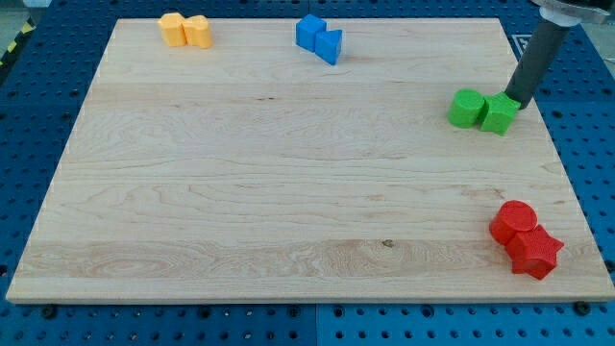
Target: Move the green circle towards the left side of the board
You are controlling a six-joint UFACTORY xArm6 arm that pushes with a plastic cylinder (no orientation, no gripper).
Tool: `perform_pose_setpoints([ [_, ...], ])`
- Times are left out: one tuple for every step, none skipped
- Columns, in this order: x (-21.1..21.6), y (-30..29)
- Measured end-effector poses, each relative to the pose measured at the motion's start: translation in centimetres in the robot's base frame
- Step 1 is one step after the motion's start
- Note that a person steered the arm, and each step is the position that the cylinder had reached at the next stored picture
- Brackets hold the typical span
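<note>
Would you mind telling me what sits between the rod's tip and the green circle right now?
In the camera view, the other green block sits between my tip and the green circle; the two greens touch, and the tip is at that block's upper-right edge.

two blocks [482,111] touching at board's [240,192] right edge, my tip [515,100] just right

orange blocks [185,31] top-left | blue blocks [319,38] top | red blocks [525,239] bottom-right

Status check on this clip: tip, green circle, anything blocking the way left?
My tip against second green block, view's right. Green round block touching it, leftward. Wooden board leftward: no blocks in path.
</note>
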State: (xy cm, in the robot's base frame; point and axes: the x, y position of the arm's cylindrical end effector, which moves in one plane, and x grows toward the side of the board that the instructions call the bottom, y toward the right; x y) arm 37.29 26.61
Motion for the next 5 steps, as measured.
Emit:
perform_pose_setpoints([
  [0.5,0.0],
  [2.5,-0.2],
  [3.3,-1.4],
  [3.1,-2.6],
  [1.7,-4.4],
])
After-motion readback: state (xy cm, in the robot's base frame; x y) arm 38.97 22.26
